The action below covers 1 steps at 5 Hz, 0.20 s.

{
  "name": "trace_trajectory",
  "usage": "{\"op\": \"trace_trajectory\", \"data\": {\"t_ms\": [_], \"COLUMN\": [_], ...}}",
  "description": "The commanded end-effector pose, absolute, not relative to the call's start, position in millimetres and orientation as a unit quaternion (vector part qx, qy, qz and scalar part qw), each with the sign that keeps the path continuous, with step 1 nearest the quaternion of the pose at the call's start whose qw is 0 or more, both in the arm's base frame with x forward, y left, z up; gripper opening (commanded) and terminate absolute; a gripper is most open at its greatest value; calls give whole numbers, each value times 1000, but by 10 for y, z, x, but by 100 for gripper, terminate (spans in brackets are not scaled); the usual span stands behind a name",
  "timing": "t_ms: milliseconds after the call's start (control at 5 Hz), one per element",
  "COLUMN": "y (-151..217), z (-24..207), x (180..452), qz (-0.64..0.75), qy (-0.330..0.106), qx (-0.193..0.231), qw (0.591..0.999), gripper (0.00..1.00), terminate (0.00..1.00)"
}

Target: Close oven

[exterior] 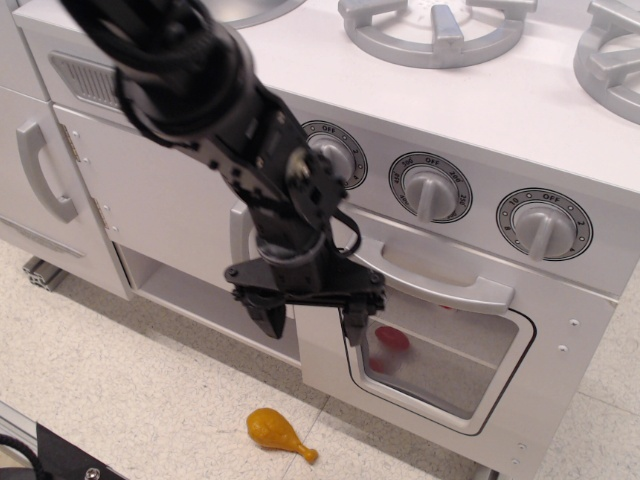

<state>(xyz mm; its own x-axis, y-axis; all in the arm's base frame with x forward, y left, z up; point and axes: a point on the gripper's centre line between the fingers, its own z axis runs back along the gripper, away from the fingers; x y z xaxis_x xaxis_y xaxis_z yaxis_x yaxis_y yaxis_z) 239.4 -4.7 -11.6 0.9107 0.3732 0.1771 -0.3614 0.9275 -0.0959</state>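
Note:
The white oven door [450, 420] with its rounded clear window [440, 360] and long grey bar handle [440, 290] stands upright against the oven front, below the knobs. A red object [390, 338] shows inside through the window. My black gripper [308, 325] hangs open and empty just in front of the door's left edge. One fingertip [354, 328] is at the window's left corner and the other fingertip [268, 318] is left of the door.
A plain white cabinet door [150, 190] with a short vertical grey handle [238, 245] is left of the oven, above an open shelf gap [190, 300]. A yellow toy drumstick [278, 432] lies on the floor. Three knobs [430, 190] line the front.

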Motion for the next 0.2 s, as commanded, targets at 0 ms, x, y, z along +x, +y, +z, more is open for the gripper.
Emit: {"op": "trace_trajectory", "data": {"t_ms": [0], "y": [85], "z": [198], "x": [2370], "qz": [203], "qy": [-74], "qx": [-18], "qw": [976], "gripper": [100], "terminate": [100]}}
